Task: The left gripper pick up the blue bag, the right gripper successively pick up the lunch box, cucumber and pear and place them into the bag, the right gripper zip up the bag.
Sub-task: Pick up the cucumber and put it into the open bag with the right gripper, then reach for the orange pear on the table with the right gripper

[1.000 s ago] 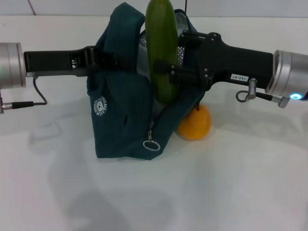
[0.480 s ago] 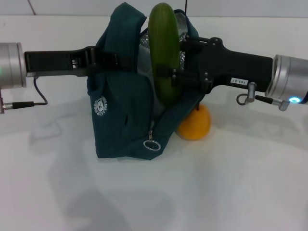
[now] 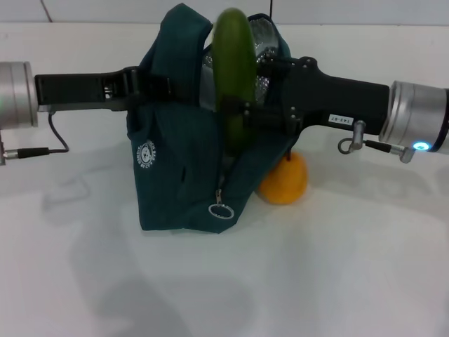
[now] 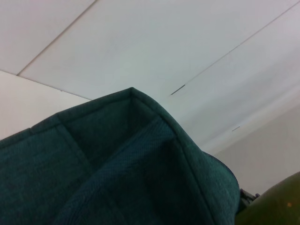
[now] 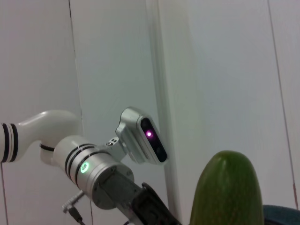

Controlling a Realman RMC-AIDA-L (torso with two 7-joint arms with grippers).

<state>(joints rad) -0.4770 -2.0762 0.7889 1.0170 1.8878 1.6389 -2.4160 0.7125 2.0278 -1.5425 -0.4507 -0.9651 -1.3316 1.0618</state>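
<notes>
While the black two-fingered left gripper reaches in from the left and clamps the upper edge of the large dark teal fabric bag, the bag stands on the white table with its mouth pulled open and silver foil lining showing at the top. Its fingers are closed on the fabric just below the bag's raised top edge. In the left wrist view only a fold of the teal cloth fills the lower part, with a sliver of green at the corner.

From the right, the black right gripper with its small white label is shut across the long dark green cucumber, gripping it low on its length. The cucumber stands upright over the bag's opening, its lower end dipping behind the front rim and its rounded top rising above the bag. The right wrist view shows that rounded green tip close up, and the silver section of the other arm beyond it.

On the table, the round yellow-orange pear sits just beside the bag's right lower corner, under the right arm. A ring zipper pull hangs at the bag's front, and a small round white logo marks its left face.
</notes>
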